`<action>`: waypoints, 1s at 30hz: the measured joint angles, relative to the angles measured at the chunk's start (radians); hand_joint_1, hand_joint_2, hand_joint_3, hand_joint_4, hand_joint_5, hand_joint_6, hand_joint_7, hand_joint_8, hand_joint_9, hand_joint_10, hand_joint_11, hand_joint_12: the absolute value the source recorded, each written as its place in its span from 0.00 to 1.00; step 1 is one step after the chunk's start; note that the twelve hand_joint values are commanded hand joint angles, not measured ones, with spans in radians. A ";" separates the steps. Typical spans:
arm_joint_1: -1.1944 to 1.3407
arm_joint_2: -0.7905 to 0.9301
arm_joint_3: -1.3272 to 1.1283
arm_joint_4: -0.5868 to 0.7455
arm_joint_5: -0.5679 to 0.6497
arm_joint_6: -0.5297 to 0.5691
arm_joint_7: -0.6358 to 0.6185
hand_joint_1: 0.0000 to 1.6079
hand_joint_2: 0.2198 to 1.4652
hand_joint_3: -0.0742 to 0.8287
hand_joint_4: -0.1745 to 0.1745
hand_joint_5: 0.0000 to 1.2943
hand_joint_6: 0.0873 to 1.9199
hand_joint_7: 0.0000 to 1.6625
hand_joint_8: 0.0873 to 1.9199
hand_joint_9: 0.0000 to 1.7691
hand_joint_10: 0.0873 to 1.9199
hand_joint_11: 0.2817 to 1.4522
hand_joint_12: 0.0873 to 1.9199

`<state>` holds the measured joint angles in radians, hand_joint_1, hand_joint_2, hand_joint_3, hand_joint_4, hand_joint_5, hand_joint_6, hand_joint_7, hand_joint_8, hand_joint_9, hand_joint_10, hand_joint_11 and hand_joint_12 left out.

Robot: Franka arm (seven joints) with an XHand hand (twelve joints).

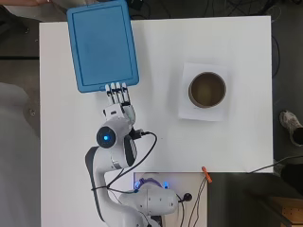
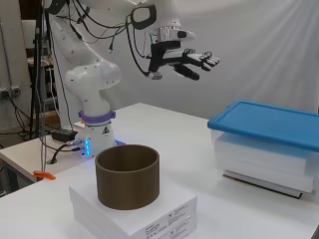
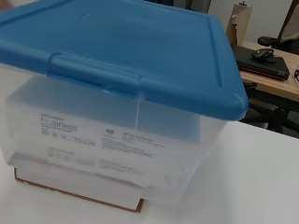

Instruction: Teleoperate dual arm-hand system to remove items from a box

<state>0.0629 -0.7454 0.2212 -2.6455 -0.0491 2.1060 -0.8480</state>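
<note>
One clear plastic box (image 2: 264,159) with a blue rectangular lid (image 1: 102,45) is seen at the far part of the white table (image 1: 161,142), toward the left of the overhead view; the lid is shut on it. From above only the lid is shown, whereas in the side view the clear walls are shown, with white packs stacked inside, and the box is seen to rest on a flat white pack with a brown edge (image 3: 79,193). That pack under the box is shown most plainly by the wrist view, together with printed labels visible through the clear wall, a raised latch on the lid's rim, and a desk with dark items in the room behind. One black and white hand (image 2: 187,62) is carried by the one white arm (image 1: 116,142); its fingers (image 1: 118,94) are held out straight and nothing is grasped. In the overhead view the fingertips appear just at the lid's near edge, but in the side view the hand is shown well above the table and short of the box, touching nothing. One brown cylindrical open-topped container (image 2: 127,176) is set on a stack of white paper packs (image 2: 149,216), well apart from the box, at the right of the overhead view. One small orange object (image 1: 206,174) is seen at the table's near edge.
</note>
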 joint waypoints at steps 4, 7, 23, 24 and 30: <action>-0.019 0.173 0.009 -0.004 -0.095 0.143 0.034 0.32 0.61 0.09 0.22 0.09 0.00 0.09 0.00 0.14 0.00 0.10 0.00; -0.029 0.327 -0.008 0.015 -0.148 0.226 0.025 0.36 0.62 0.09 0.23 0.10 0.00 0.09 0.00 0.13 0.00 0.09 0.00; -0.031 0.578 0.002 0.162 -0.259 0.305 -0.049 0.79 0.82 0.13 0.40 0.37 0.00 0.26 0.00 0.29 0.00 0.12 0.00; -0.028 0.589 -0.002 0.180 -0.215 0.281 -0.101 0.83 0.83 0.12 0.39 0.39 0.00 0.28 0.00 0.31 0.00 0.13 0.00; -0.017 0.612 -0.002 0.283 -0.100 0.118 -0.359 0.62 0.92 0.11 0.31 0.44 0.00 0.35 0.00 0.38 0.00 0.19 0.00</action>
<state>0.0456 -0.1330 0.2187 -2.3623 -0.1494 2.2244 -1.2071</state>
